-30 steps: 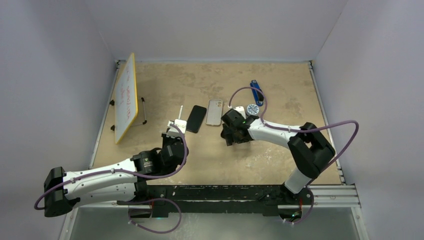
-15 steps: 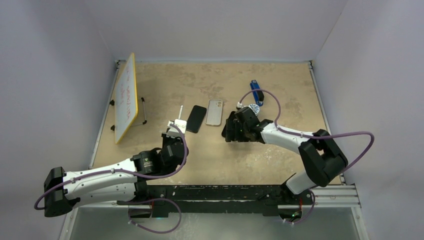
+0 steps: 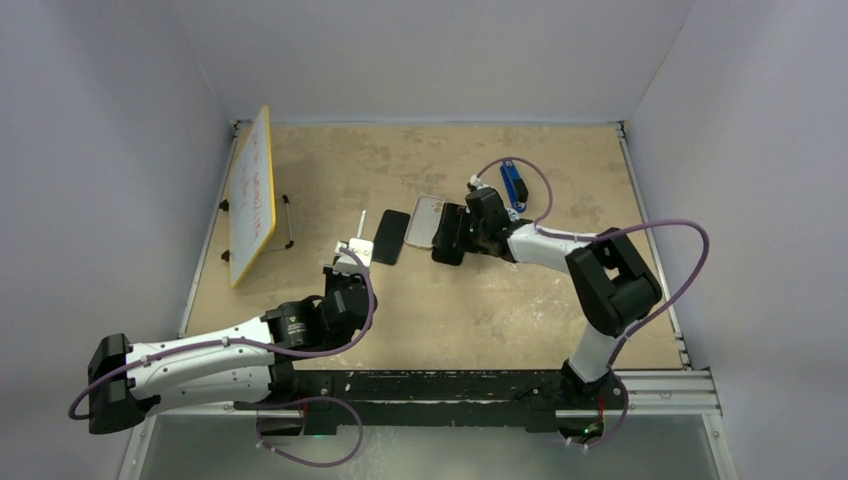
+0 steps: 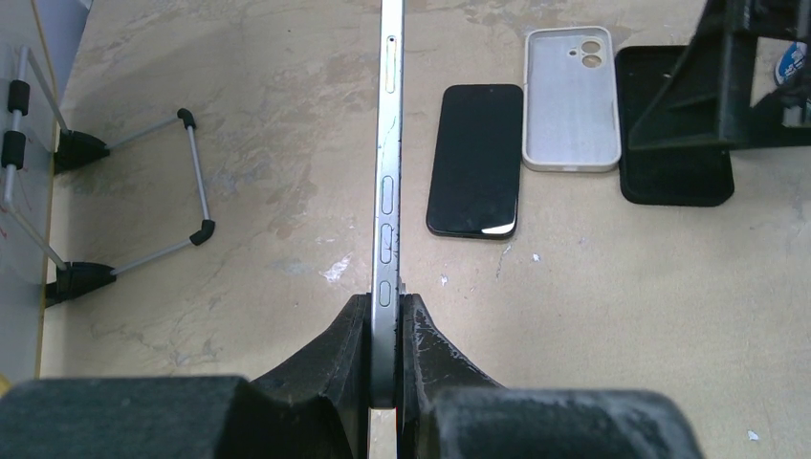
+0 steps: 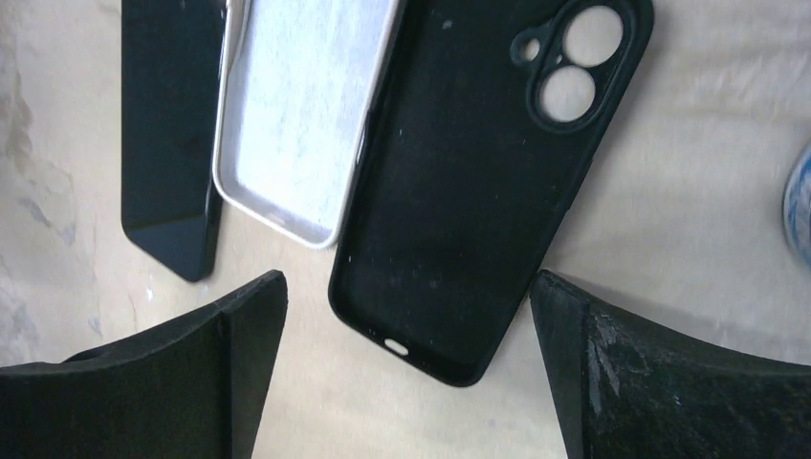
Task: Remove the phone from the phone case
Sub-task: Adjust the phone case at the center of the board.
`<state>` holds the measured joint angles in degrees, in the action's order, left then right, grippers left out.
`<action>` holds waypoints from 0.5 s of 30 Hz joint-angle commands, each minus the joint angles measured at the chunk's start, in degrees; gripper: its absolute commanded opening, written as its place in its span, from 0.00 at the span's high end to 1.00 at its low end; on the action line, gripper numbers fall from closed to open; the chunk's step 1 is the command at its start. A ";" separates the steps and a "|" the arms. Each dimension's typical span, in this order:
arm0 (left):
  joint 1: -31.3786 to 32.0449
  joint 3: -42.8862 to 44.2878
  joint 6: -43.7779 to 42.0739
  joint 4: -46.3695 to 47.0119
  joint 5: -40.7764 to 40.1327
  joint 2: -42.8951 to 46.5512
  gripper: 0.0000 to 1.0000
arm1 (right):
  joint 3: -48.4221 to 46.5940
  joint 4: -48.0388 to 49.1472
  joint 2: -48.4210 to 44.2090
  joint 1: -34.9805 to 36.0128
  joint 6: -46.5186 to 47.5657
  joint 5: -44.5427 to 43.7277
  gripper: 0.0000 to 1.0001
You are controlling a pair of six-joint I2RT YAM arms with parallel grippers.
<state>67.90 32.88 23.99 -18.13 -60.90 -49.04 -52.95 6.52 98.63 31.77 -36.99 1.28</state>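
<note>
Your left claw (image 4: 384, 330) pinches the phone (image 4: 388, 143) by its flat faces, edge up, left of the black case (image 5: 478, 191). That case lies empty on the surface (image 5: 689, 172); your right claw (image 5: 406, 296) hangs spread above it, likely to span it.

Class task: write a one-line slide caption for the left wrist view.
Left gripper clamps a silver phone edge-on; black phone, white case and black case lie beyond.
</note>
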 commanded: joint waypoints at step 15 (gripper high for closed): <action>-0.46 0.71 -1.81 6.08 -0.52 -2.06 1.00 | 3.72 1.92 -10.58 0.49 9.88 5.40 0.01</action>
<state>67.88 32.86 23.38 -17.08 -60.73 -51.05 -53.04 5.23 94.59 31.75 -28.73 2.94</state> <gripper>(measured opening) 0.107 0.984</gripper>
